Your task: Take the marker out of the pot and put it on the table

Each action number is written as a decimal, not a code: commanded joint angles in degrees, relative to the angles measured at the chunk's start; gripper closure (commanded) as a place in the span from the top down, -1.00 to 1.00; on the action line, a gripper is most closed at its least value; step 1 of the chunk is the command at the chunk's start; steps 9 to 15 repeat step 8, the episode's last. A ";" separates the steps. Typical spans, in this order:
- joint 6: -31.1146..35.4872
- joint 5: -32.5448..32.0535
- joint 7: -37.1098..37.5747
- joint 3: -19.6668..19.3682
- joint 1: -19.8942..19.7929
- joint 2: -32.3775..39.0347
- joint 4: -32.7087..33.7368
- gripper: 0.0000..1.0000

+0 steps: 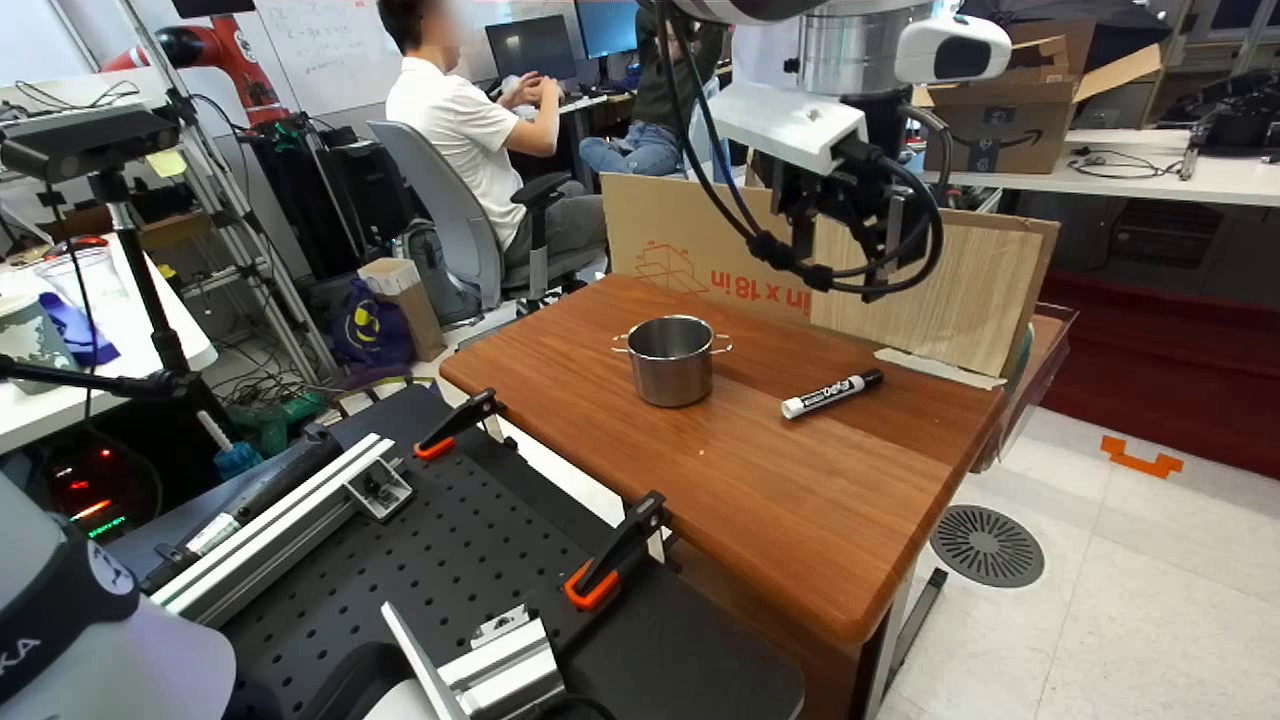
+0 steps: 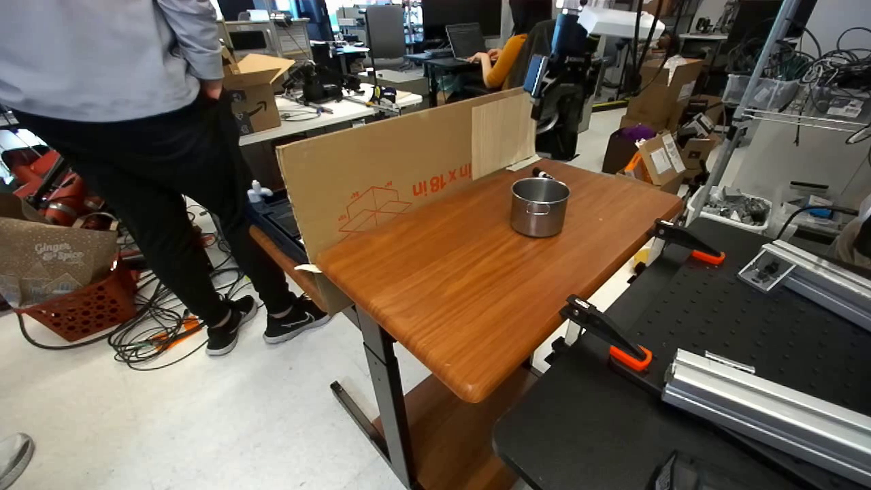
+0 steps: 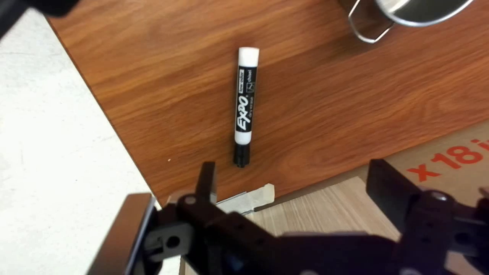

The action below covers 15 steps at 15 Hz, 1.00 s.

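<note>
Marker [image 3: 245, 101] lies on the table [image 1: 780, 490], outside the pot [image 1: 672, 368] (your goal); your gripper [image 3: 293, 166] hangs high, fingers [image 3: 387, 191] apart, probably because you're finished.

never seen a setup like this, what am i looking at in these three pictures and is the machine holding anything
The machine is a robot arm that ends in a claw. Two pictures come from cameras outside the robot, watching the same table from different places. The close-up is from a camera on the arm's wrist, so the claw pokes in at the bottom. On the wooden tabletop, a metal pot stands upright, and a marker lies flat, apart from it. Cardboard stands along one edge. Nothing is held: the claw is open, its jaws wide apart in the air.
</note>
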 commanded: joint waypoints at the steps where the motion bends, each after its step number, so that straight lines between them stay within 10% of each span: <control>1: -0.13 0.19 -0.14 -0.56 0.88 -1.64 -1.51 1.00; 15: 0.21 0.12 -0.29 -0.68 1.10 -2.86 -3.23 1.00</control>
